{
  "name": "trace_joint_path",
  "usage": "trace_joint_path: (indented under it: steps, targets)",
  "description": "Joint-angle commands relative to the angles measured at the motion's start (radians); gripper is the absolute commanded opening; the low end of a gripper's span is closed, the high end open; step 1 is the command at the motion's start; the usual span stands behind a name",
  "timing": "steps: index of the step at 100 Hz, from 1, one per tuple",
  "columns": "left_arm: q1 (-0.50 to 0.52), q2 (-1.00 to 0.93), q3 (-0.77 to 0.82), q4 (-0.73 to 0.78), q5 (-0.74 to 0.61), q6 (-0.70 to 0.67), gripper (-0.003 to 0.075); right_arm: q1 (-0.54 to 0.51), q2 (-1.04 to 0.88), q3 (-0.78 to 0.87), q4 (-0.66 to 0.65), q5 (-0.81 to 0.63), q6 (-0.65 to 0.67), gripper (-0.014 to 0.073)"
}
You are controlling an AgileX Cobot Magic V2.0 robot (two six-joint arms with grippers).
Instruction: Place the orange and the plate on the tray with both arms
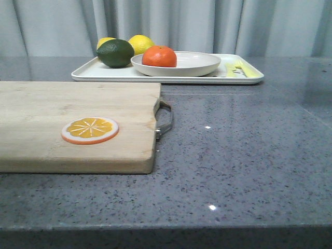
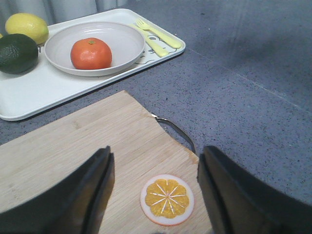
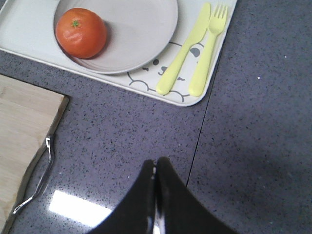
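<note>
The red-orange orange (image 1: 159,56) (image 2: 90,53) (image 3: 81,32) lies inside the off-white plate (image 1: 197,65) (image 2: 122,41) (image 3: 146,29). That plate rests on the white tray (image 1: 104,72) (image 2: 29,92) (image 3: 192,100) at the back of the table. My left gripper (image 2: 155,161) hangs open above the wooden board, nothing between its fingers. Over bare grey counter, in front of the tray, my right gripper (image 3: 156,163) is shut and empty. Neither gripper shows in the front view.
A wooden cutting board (image 1: 72,124) with a metal handle (image 1: 165,119) fills the front left; a flat orange slice disc (image 1: 90,129) (image 2: 167,199) lies on it. A dark green fruit (image 1: 115,53) and two lemons (image 1: 141,44) sit on the tray's left part. Curtains hang behind.
</note>
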Motion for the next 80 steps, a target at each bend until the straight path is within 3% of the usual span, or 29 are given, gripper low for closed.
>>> trace_joint_path:
  steps: [1, 33, 56, 80]
  targets:
    - [0.002, -0.007, -0.028, -0.019, -0.07, 0.002, 0.0323, -0.002, -0.138, 0.099, 0.001, -0.122, -0.014, -0.0067]
    - [0.002, -0.007, -0.028, -0.022, -0.037, 0.002, 0.0134, -0.002, -0.533, 0.522, -0.009, -0.293, -0.017, -0.0067]
    - [0.002, -0.01, -0.028, -0.027, -0.016, 0.002, 0.0013, -0.002, -0.794, 0.731, -0.035, -0.386, -0.022, -0.0067]
    - [0.002, -0.078, -0.025, -0.031, -0.015, 0.002, -0.002, -0.002, -1.012, 0.889, -0.048, -0.386, -0.022, -0.0067]
